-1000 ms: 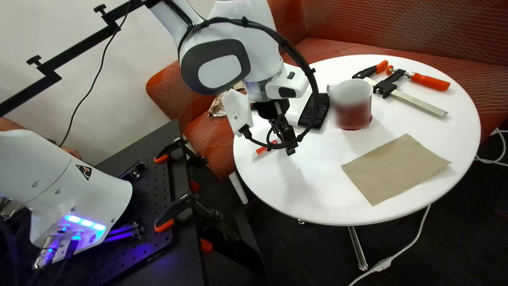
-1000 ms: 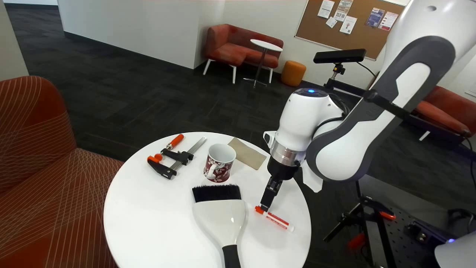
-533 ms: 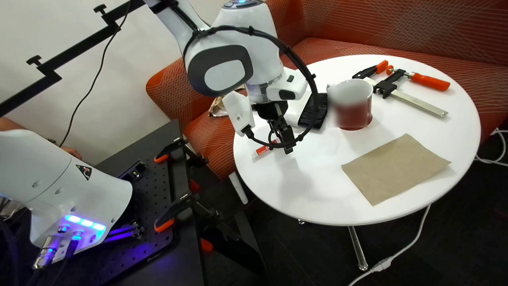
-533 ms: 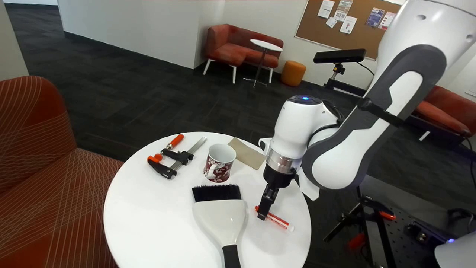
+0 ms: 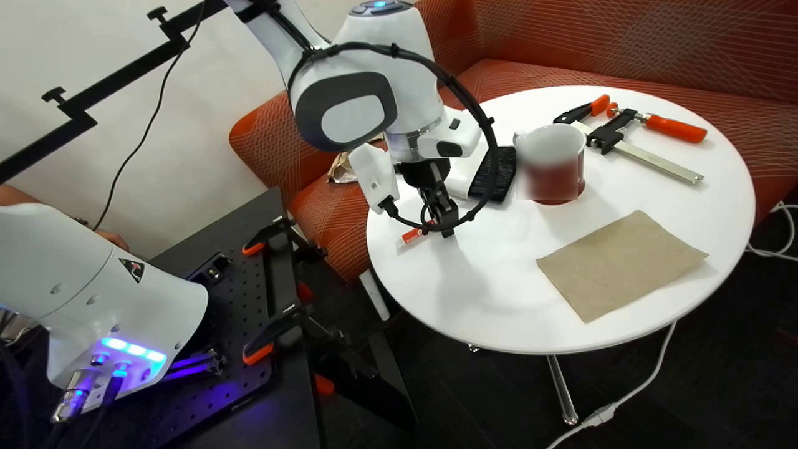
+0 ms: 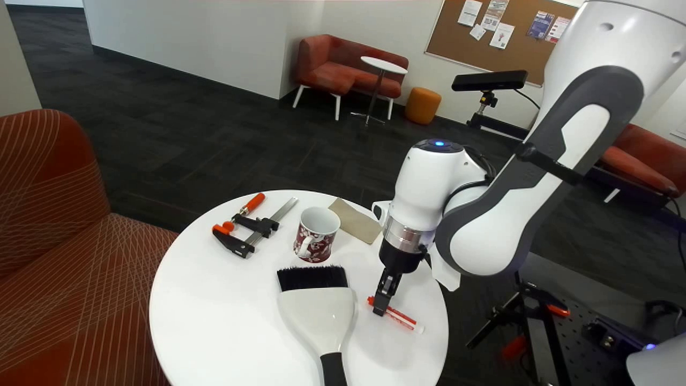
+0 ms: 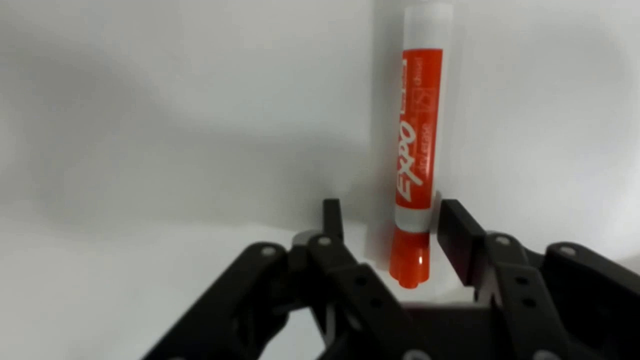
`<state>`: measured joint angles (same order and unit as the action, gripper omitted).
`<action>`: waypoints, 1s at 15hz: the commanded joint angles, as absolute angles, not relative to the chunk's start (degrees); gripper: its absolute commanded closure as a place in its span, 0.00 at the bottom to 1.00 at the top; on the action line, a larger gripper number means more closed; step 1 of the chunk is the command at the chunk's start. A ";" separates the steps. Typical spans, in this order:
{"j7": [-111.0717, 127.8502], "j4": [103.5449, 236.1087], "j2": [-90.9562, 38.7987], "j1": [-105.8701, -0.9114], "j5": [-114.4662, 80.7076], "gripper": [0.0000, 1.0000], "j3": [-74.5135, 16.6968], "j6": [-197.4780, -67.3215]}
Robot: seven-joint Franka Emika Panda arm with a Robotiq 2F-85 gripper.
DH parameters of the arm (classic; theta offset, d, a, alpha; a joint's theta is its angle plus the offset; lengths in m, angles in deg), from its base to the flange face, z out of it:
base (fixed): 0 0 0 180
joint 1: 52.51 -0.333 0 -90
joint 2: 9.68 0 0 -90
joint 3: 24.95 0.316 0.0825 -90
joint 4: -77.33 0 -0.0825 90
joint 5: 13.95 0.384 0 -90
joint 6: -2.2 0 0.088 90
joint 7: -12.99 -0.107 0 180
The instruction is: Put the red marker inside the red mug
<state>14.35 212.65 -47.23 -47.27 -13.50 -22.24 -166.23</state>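
We find the marker flat on the worktop. Our end effector stands parted astride the marker, unclamped; the mug sits well apart from the marker. We judge the marker light, stiff, smooth: we should grip mid-length.

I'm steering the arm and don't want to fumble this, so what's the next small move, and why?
I'd probably close the jaws gently on the marker. In the wrist view they stand open, one on each side of it near the red cap, and it lies nearer one jaw than the other. Their exact height is hard to judge.
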 commanded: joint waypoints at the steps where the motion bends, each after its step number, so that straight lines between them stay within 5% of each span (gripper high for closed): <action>1: 15.01 212.18 -47.78 -46.65 -12.52 0.78 -21.37 -167.10; 4: 15.00 211.68 -47.51 -46.83 -12.59 0.99 -21.25 -166.26; 15: 9.13 208.88 -33.00 -55.14 -14.45 0.95 -25.10 -153.76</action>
